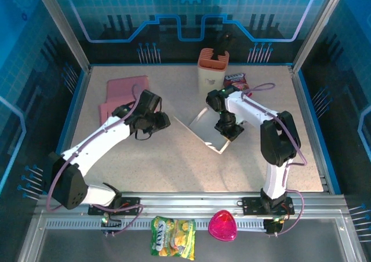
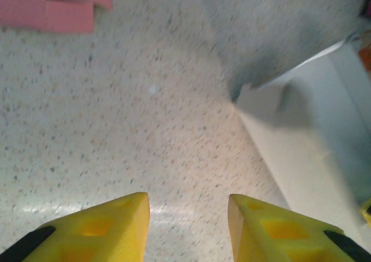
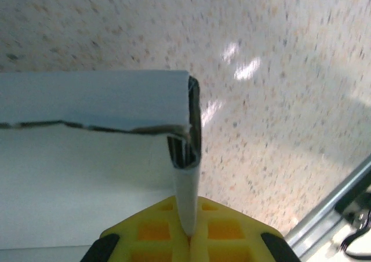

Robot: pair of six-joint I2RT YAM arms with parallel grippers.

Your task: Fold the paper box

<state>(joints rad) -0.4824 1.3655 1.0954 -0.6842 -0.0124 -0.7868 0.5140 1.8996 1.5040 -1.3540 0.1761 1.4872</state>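
The white paper box [image 1: 206,130] lies half-formed at the table's middle, one side flap raised. My right gripper [image 1: 228,124] is shut on that raised white flap [image 3: 186,186], which stands on edge between the yellow fingers [image 3: 156,230]; the box's flat panel [image 3: 69,198] spreads to the left. My left gripper [image 1: 161,122] hovers just left of the box, its yellow fingers [image 2: 116,224] open over bare tabletop with nothing between them. The box's near corner [image 2: 301,128] shows at the right of the left wrist view.
Pink flat sheets [image 1: 122,94] lie at the back left. An orange-pink bin [image 1: 213,66] and a snack packet [image 1: 236,79] stand at the back. A candy bag [image 1: 173,236] and a pink heart-shaped container [image 1: 223,225] sit on the front rail.
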